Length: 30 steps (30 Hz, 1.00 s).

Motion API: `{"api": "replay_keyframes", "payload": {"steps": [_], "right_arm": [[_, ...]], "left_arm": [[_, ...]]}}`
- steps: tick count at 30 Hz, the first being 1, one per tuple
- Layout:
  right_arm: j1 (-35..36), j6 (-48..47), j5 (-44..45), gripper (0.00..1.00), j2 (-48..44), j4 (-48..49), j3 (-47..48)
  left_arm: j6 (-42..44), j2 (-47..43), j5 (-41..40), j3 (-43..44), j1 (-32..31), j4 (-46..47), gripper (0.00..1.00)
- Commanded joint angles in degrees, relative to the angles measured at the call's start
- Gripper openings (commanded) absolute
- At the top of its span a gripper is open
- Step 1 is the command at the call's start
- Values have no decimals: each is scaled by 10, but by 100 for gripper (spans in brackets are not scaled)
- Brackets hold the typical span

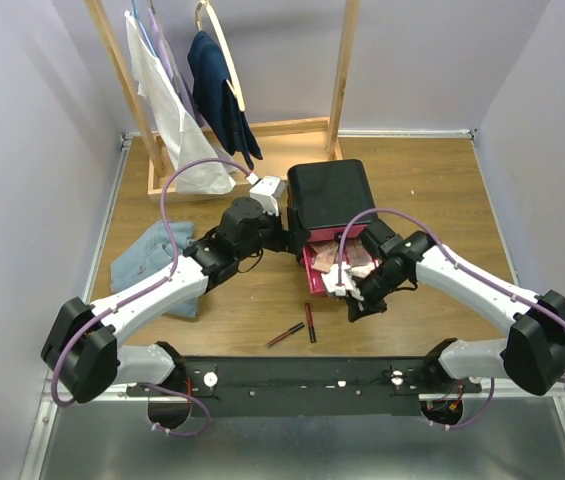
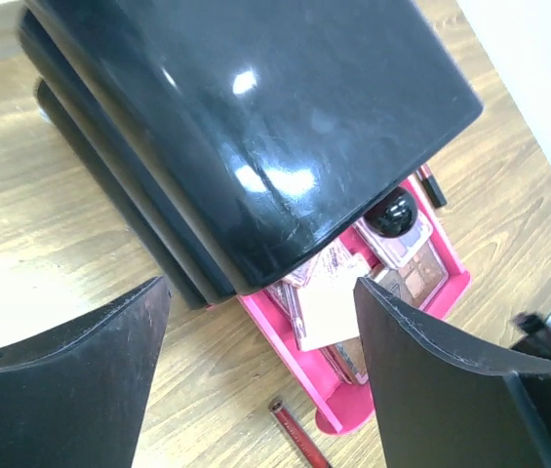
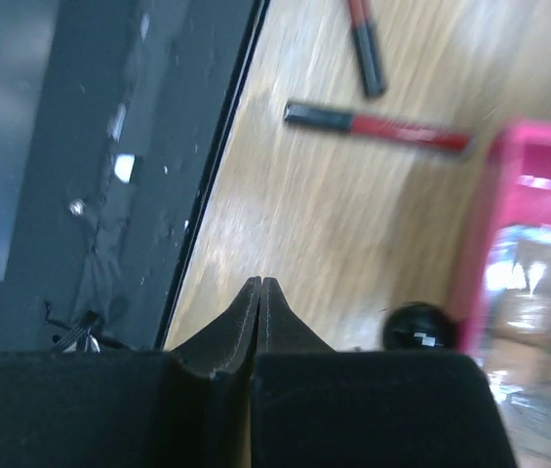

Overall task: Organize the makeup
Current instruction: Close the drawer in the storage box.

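A pink drawer (image 1: 314, 272) stands pulled out of the black box (image 1: 330, 192) and holds several pink-brown palettes (image 2: 407, 268). The round dark knob of the closed upper drawer shows above them. Two dark red lip tubes (image 1: 285, 334) (image 1: 311, 322) lie on the wood in front of the drawer. My left gripper (image 2: 260, 288) hangs open beside the box's left front corner with nothing between its fingers. My right gripper (image 3: 258, 284) is shut and empty, low over the wood by the drawer's front right, pointing toward the tubes (image 3: 377, 127). The pulled-out drawer's round dark knob (image 3: 416, 328) shows on its front wall.
A light blue cloth (image 1: 152, 262) lies at the left under my left arm. A wooden rack (image 1: 222, 90) with hanging clothes stands at the back. The black base rail (image 1: 302, 375) runs along the near edge.
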Motion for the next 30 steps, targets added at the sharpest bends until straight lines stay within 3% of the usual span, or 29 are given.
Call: {"api": "replay_keyframes", "payload": {"steps": [1,13,30], "right_arm": [[12,32,72,8,-15,88,-57],[27,162,199,20,-29,321,-88],[26,290,299,29,1,421,-39]], "left_arm": [[13,-42,-36,-11,2,-21,86],[10,-99,-71,-35,3,-41,89],[9,-143,-83,-65,4,-51,91]]}}
